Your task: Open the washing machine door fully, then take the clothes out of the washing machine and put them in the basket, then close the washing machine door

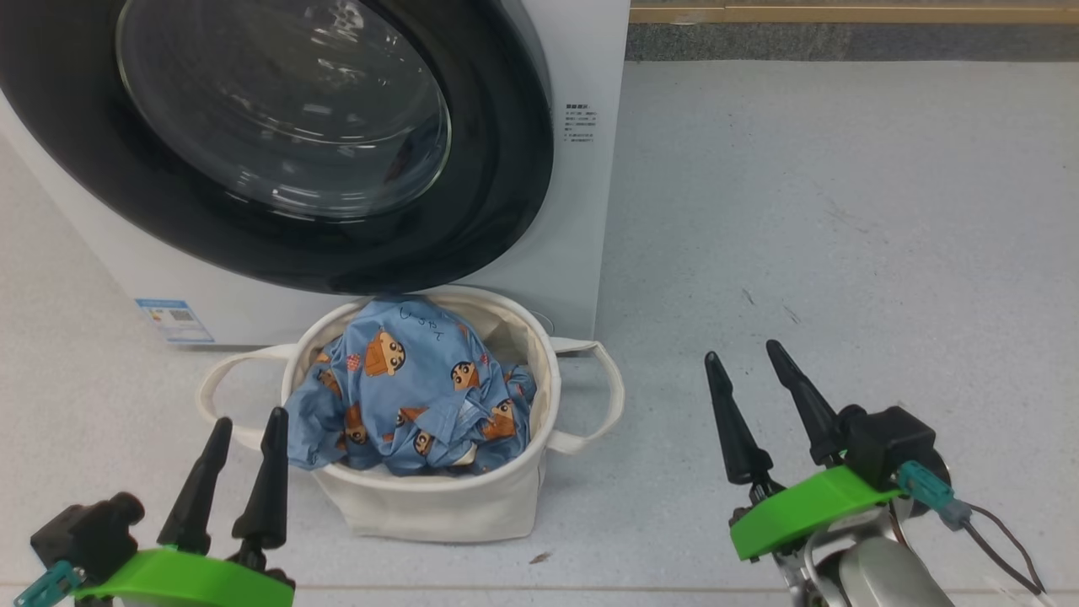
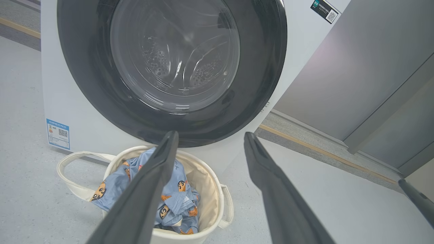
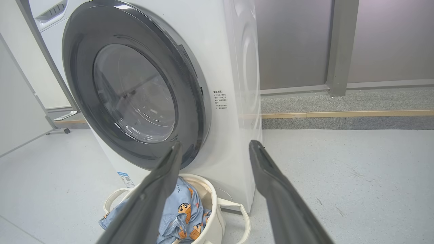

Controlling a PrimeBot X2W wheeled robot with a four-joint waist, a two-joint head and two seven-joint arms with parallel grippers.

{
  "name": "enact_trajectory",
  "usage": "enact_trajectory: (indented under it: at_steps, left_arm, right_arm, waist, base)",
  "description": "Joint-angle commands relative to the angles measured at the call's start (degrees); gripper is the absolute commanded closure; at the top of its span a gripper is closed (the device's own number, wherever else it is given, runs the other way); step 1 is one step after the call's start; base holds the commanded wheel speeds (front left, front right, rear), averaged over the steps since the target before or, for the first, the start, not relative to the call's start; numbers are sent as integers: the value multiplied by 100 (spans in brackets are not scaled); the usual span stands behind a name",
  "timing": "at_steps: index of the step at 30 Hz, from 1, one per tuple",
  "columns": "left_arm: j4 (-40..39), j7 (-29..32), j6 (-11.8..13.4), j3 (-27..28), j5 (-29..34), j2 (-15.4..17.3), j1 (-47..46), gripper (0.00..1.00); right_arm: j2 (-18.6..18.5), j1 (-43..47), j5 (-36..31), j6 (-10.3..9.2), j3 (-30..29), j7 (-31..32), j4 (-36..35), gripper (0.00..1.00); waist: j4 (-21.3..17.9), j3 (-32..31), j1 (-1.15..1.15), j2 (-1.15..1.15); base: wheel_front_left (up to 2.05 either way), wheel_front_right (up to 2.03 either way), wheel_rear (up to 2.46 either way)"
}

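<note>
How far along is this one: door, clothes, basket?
Done: the clothes lie heaped in the basket, and the washing machine door sits shut; through its glass the drum looks empty. In hand: nothing; left claw and right claw are open, empty, apart from everything. Left: apparently nothing.

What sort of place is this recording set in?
Likely a laundry test corner in a lab or office-type building, not a home: a washing machine stands alone on a speckled floor, a canvas basket of clothes before it, grey wall panels behind.
</note>
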Motion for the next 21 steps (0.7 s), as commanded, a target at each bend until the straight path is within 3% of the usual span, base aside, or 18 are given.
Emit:
enact_trajectory:
  at_steps: [1,21]
  left_arm:
    - [-162,-37,3,225,12,185,-291,0]
    - [-66,20,119,157,8,189,-322,0]
  right_arm:
    - [48,-45,-42,-1,116,25,-227,0]
    - [34,-74,-12,-1,147,45,-223,0]
  waist:
    - [-7,7,0,0]
    - [3,25,0,0]
  base:
    - [0,0,0]
    - [0,0,0]
